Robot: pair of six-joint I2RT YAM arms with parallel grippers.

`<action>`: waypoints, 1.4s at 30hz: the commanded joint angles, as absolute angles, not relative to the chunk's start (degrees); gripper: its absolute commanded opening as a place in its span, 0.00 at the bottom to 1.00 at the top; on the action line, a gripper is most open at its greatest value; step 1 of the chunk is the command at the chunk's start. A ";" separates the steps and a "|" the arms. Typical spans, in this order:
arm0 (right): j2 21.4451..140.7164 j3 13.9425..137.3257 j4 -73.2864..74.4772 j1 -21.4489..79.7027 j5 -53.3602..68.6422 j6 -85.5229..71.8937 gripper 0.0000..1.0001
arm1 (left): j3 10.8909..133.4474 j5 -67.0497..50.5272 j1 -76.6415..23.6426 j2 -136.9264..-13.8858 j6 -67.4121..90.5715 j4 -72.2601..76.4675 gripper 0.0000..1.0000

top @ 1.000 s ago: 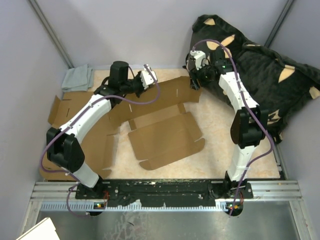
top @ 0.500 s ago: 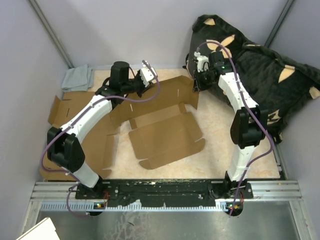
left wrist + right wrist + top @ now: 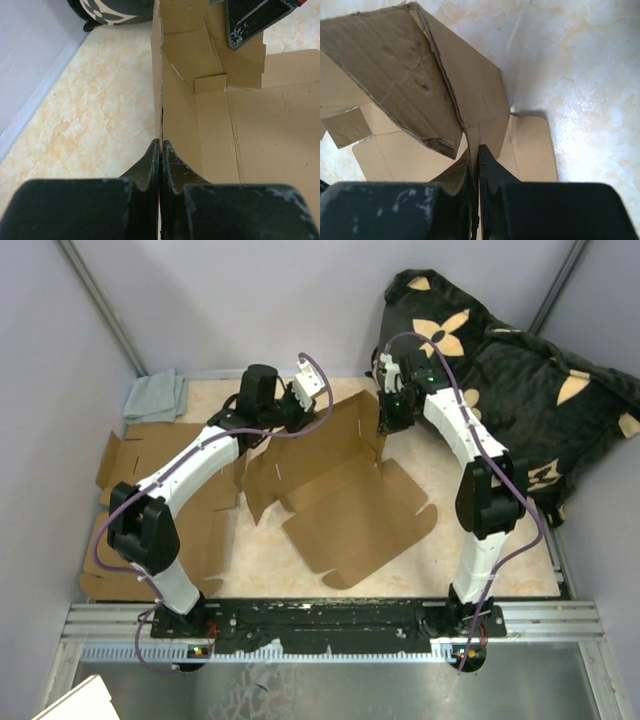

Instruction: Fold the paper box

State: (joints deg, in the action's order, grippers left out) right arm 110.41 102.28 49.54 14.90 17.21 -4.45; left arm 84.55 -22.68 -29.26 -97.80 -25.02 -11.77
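Observation:
The paper box point(image 3: 350, 515) is a brown cardboard blank lying half unfolded in the middle of the table, its back panel raised on edge. In the left wrist view my left gripper point(image 3: 160, 146) is shut on that panel's upright edge point(image 3: 158, 75); from above, the left gripper point(image 3: 297, 416) sits at the panel's left part. My right gripper point(image 3: 475, 151) is shut on the thin edge of a folded flap point(image 3: 395, 60). Seen from above, the right gripper point(image 3: 384, 424) is at the panel's right end. The right gripper's fingers point(image 3: 250, 20) show at the top of the left wrist view.
More flat cardboard blanks point(image 3: 130, 455) lie along the left side under the left arm. A grey cloth point(image 3: 155, 397) sits in the back left corner. A black bag with a tan flower print point(image 3: 520, 370) fills the back right, close behind the right arm.
The right gripper has shut on the back panel's right end. Both arms have shifted, and the box has swung round and slid to the right with its back panel raised.

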 commanded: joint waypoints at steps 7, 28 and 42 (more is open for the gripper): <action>105.69 95.88 46.69 15.05 15.43 -8.06 0.06 | 82.67 -23.06 -31.21 -95.54 -25.74 -11.89 0.12; 105.44 95.92 47.14 15.09 15.04 -6.79 0.11 | 78.73 -16.91 -32.69 -94.20 -29.72 -12.27 0.30; 105.99 96.54 47.29 15.07 15.44 -7.14 0.10 | 80.16 -20.64 -32.78 -92.14 -24.24 -13.42 0.49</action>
State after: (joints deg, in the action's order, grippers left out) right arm 106.15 93.56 46.78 14.85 15.07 -7.09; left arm 79.24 -18.02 -32.49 -95.07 -26.63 -12.16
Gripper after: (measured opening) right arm 0.113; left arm 0.483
